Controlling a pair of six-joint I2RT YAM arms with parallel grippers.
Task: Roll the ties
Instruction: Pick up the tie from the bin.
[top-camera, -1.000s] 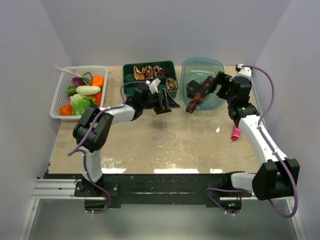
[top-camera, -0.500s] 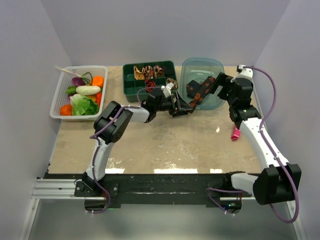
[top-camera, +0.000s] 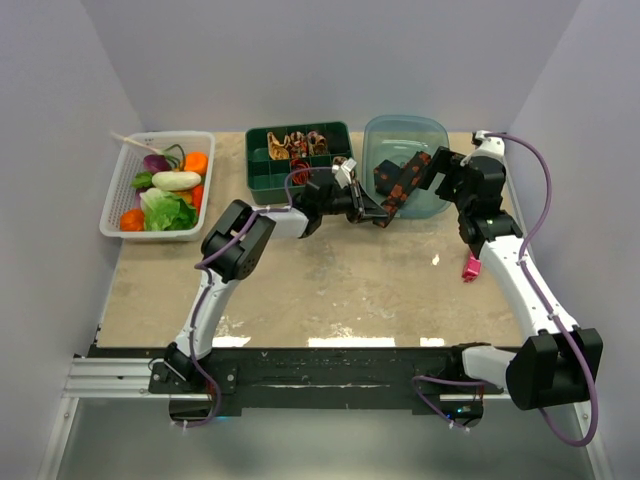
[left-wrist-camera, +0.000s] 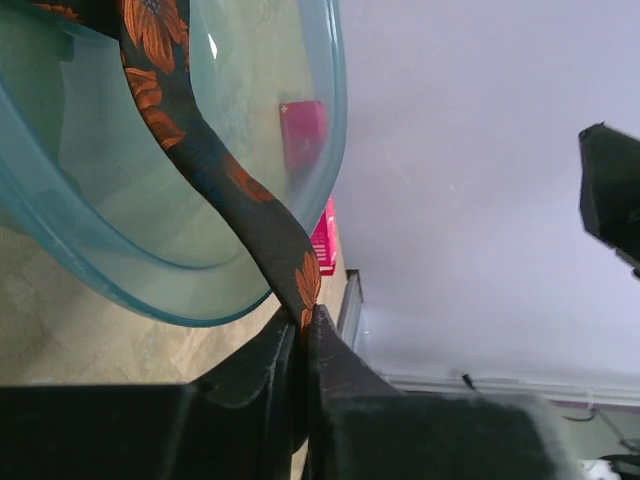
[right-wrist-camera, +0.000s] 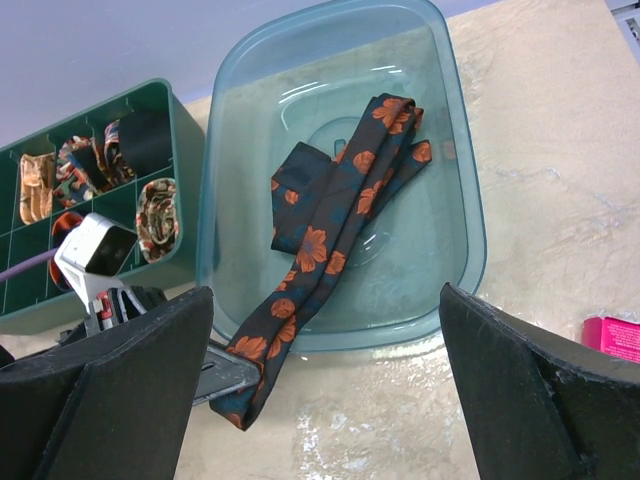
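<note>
Left gripper (left-wrist-camera: 303, 318) pinches the tip of the limp, light, probably slippery tie (right-wrist-camera: 320, 243), best held near that end; right gripper (right-wrist-camera: 322, 292) spread wide, empty

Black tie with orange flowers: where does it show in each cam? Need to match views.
Top external: the black tie lies upper centre-right, draped out of the clear blue tub over its front-left rim.
Left wrist: a diagonal band from top left to centre, its end pinched in the left pincer.
Right wrist: centre, folded in the tub, tail hanging over the rim at lower left.
Shared landmark: the clear blue tub.
</note>
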